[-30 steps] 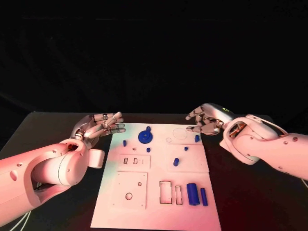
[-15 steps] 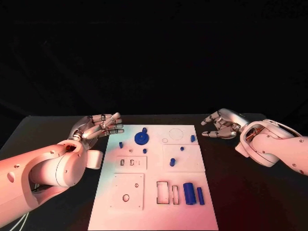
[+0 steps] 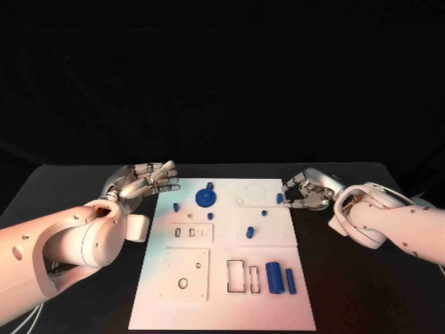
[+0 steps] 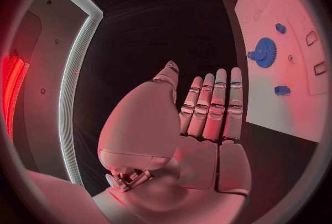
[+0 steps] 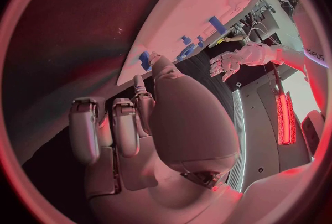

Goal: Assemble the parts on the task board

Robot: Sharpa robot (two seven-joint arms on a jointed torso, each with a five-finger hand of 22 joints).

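Board (image 3: 222, 278): flat white rectangular plate, matte, lying lengthwise in the middle of the black desk (image 3: 72, 188). Its surface carries shallow outlined recesses: two upright rectangular slots near the near end, a square panel with a small oval hole, a smaller panel with two little slots, and a faint circle outline at the far end.

Parts, all smooth blue plastic:
- gear (image 3: 208, 198), round and toothed with a raised hub, on the far left part of the board
- thick cylinder (image 3: 274, 277) lying on its side at the near right, just beside the slots
- thin bar (image 3: 290, 281) lying just right of the cylinder
- small peg (image 3: 249, 233) near the board's middle right
- small peg at the far right edge (image 3: 279, 198), next to the right hand's fingertips
- more small pegs stand around the gear; too small to tell their shape

Left hand (image 3: 147, 182): silver, jointed metal, hovering over the desk just left of the board's far corner. Fingers straight and side by side in the left wrist view, thumb apart; nothing in it.

Right hand (image 3: 308, 191): at the board's far right edge, fingers curled in toward the edge peg. Cannot tell whether it touches or pinches that peg.

Writing: none readable on the board or parts
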